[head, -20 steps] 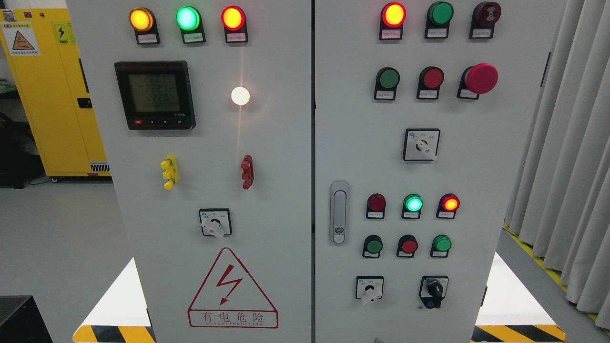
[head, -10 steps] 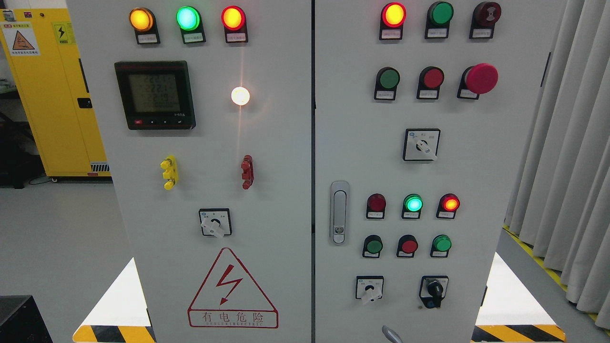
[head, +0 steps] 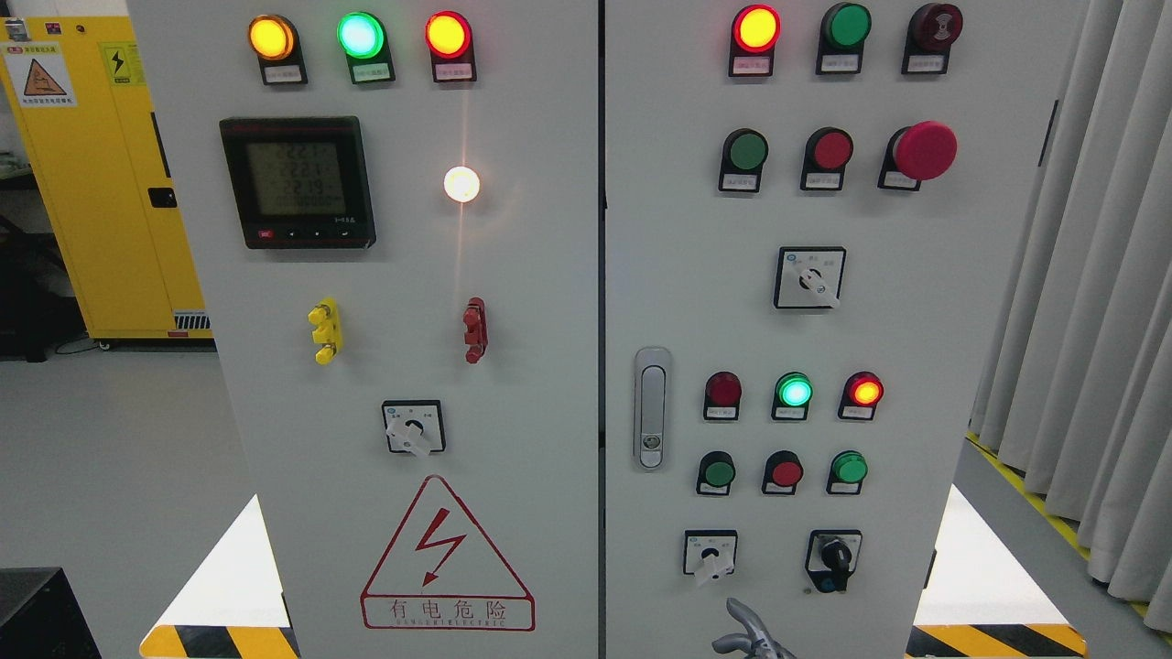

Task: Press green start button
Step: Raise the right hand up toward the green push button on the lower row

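A grey electrical cabinet (head: 513, 302) fills the head view, its two doors split by a dark vertical seam. At the bottom edge, right of the middle, the tips of a metal hand (head: 746, 636) rise into the picture, one finger (head: 740, 615) pointing upward and another curling off to the left; so little of it shows that it cannot be told which arm it belongs to, or whether the fingers are spread or closed. It touches nothing and sits just below a small white-handled selector switch (head: 710, 555). Several green buttons face straight out from the right door, each round with no long axis: a dark green button (head: 718, 472) at the left of the lower row, nearest the hand, a brighter green button (head: 850, 468) at the right of that row, with a red button (head: 786, 472) between them. Higher up sits another dark green button (head: 747, 151), beside a large red mushroom stop (head: 924, 150). Which of these is the start button cannot be read from the small labels. Above the lower row a green lamp (head: 793, 391) glows. A silver door latch (head: 651, 407) stands upright near the seam. The left door carries a digital meter (head: 298, 181) and a red lightning warning triangle (head: 447, 554). A yellow cabinet (head: 101, 183) stands at far left, grey curtains (head: 1090, 275) at right.
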